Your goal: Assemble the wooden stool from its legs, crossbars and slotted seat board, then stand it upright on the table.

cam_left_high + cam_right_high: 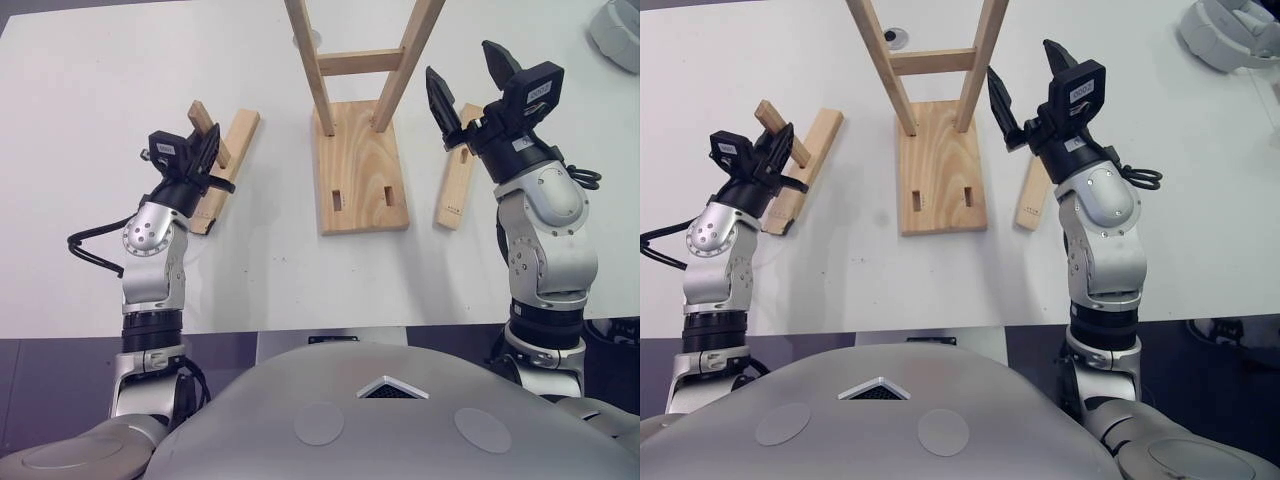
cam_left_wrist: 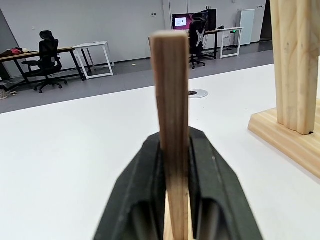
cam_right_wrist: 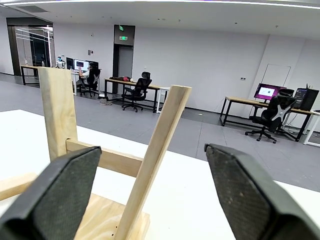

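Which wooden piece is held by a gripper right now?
The short bar on the robot's left, clamped in the left gripper. The right gripper is open, holding nothing.

4 legs [image 1: 313, 75], 2 crossbars [image 1: 360, 62], 1 seat [image 1: 362, 170]

Head pair looks down; wrist cameras (low, close) face the stool [image 3: 158, 150].

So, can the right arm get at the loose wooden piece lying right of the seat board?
Probably yes: the right pincer is open over the wooden piece, and nothing lies on it.
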